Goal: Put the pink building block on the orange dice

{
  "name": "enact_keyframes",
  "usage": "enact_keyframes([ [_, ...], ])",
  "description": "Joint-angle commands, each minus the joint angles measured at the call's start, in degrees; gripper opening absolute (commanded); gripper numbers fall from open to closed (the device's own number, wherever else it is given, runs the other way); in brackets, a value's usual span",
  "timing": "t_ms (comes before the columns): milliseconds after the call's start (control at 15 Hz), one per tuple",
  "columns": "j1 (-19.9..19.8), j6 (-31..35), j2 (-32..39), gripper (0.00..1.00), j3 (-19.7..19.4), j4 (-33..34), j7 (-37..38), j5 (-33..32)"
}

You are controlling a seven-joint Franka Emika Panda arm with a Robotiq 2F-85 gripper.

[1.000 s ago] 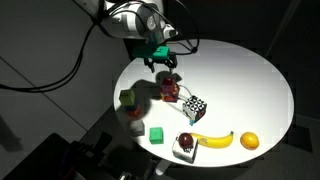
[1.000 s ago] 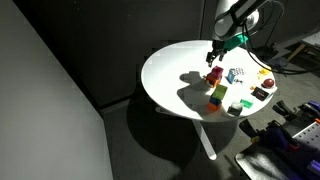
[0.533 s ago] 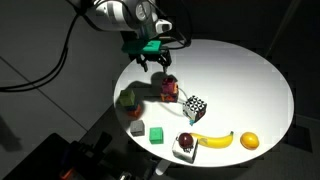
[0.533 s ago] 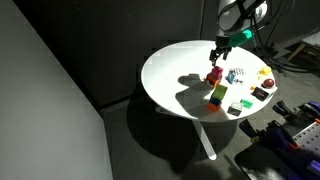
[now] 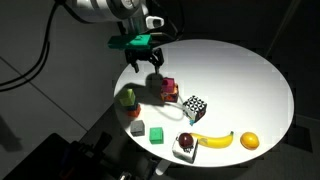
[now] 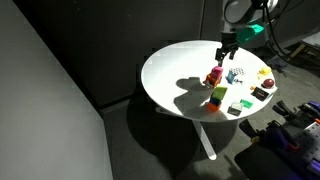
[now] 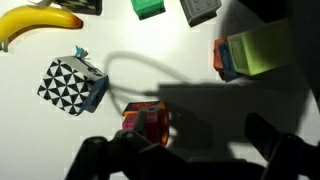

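Gripper [image 5: 142, 64] has lifted and drawn back since a second ago, when it hung right over the small pink building block [image 5: 166, 85]. Jaws spread, nothing held. Pink block sits on top of the dark orange-red dice [image 5: 169, 97]. Wrist view looks down on the pair, dark fingers [image 7: 283, 150] low in frame, black-and-white chequered cube [image 7: 70, 82] near them, yellow banana [image 7: 40, 22] at the corner. Only the exterior views show the round yellow fruit [image 5: 249, 141]. Round white table [image 6: 175, 65]; dark room, grey wall [image 6: 50, 90].
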Motion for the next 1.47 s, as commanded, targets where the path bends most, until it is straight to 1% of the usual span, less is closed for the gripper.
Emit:
enact_keyframes([
  [0,0.87,-3.12,-5.71,1.0,-0.23,-4.62,2.24,-1.37],
  [200,0.98,-3.9,-8.69,1.0,-0.01,-7.3,2.5,-1.17],
  [467,1.43,-1.22,-13.35,1.0,0.07,-12.02,4.82,-1.61],
  [867,1.53,-0.38,-17.52,1.0,0.5,-15.79,6.83,-2.4],
  [933,1.09,-1.36,-14.93,1.0,0.65,-13.47,4.62,-0.85],
  [1400,1.1,-1.34,-14.71,1.0,0.67,-13.69,4.62,-0.84],
])
